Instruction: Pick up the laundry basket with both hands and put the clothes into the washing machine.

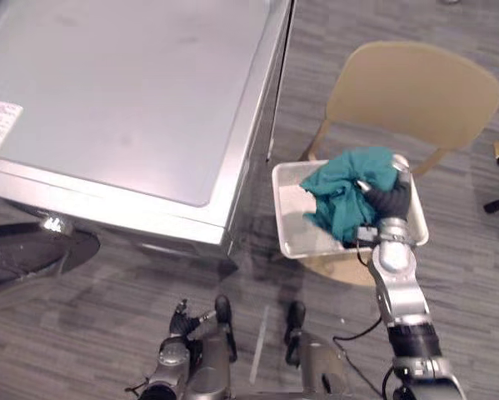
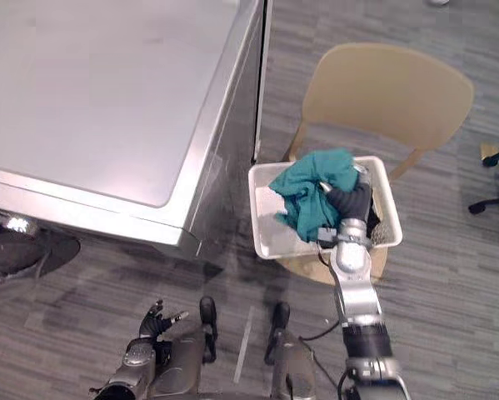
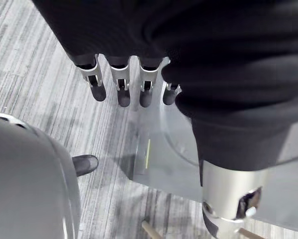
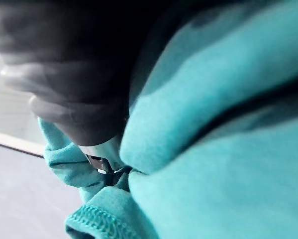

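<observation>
One silver washing machine (image 1: 124, 100) is the biggest thing; a tan chair (image 1: 416, 92) stands just beside its right side, and the white laundry basket (image 1: 286, 208) sits on that chair, near the machine's front right corner. Teal cloth (image 1: 345, 187) is bunched in the basket, off the machine's right side, with the right hand (image 1: 389, 200) sunk in it, fingers closed, gripping the cloth. Left hand (image 1: 181, 321) hangs low before the machine's front, fingers (image 3: 120, 89) relaxed, holding nothing.
</observation>
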